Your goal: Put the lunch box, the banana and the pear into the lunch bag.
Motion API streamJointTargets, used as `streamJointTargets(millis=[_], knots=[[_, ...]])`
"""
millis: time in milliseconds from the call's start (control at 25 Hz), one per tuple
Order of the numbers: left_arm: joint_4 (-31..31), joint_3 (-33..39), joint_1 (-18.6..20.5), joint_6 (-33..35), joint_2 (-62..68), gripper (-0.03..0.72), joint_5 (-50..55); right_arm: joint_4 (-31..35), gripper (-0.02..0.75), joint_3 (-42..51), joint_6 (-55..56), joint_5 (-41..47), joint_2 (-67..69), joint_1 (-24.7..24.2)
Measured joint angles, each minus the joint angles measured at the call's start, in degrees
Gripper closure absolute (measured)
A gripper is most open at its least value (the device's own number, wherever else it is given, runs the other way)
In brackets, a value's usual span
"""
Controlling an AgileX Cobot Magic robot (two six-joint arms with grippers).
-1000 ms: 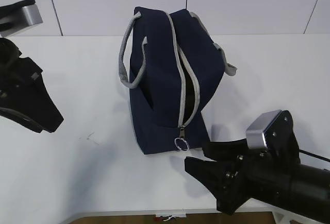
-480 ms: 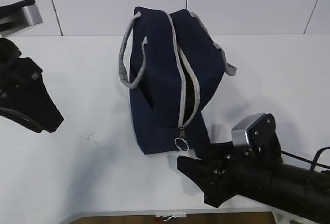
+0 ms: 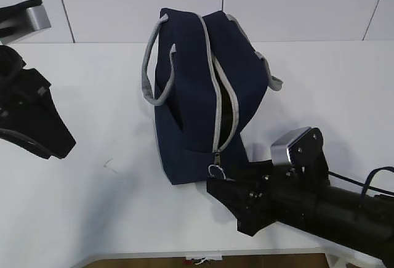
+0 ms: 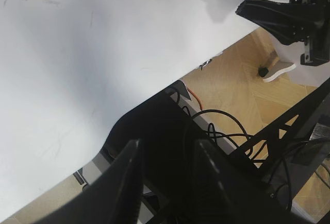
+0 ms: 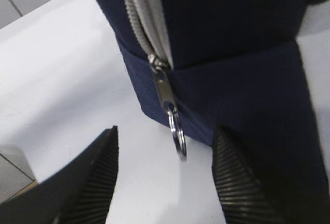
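The bag (image 3: 203, 89) stands upright in the middle of the white worktop (image 3: 92, 194), navy, with grey handles (image 3: 152, 74) drooping at both sides. Its grey zipper (image 3: 217, 89) runs along the top and gapes partway at the near end, showing a dark interior. The slider sits low on the near face, and the ring pull (image 5: 178, 131) hangs from it. The right gripper (image 5: 165, 183) is right at that end, its ribbed fingers (image 5: 100, 170) spread apart on either side of the ring, not touching it. The left gripper (image 4: 165, 157) hangs off the worktop's left edge, well away from the bag, fingers apart and holding nothing.
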Motion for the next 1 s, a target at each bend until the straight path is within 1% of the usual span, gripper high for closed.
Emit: streamJointTargets(millis=[240, 440, 760, 1000], knots=[[0.0, 0.0, 0.0, 0.0, 0.0, 0.446, 0.0, 0.0, 0.283, -0.51, 0.54, -0.1, 0.35, 0.0], [0.0, 0.0, 0.0, 0.0, 0.0, 0.45, 0.0, -0.35, 0.373, -0.51, 0.67, -0.19, 0.68, 0.0], [0.0, 0.0, 0.0, 0.0, 0.0, 0.45, 0.0, -0.29, 0.448, -0.54, 0.8, -0.19, 0.68, 0.0], [0.0, 0.0, 0.0, 0.0, 0.0, 0.45, 0.0, -0.2, 0.52, -0.54, 0.8, -0.19, 0.68, 0.0]])
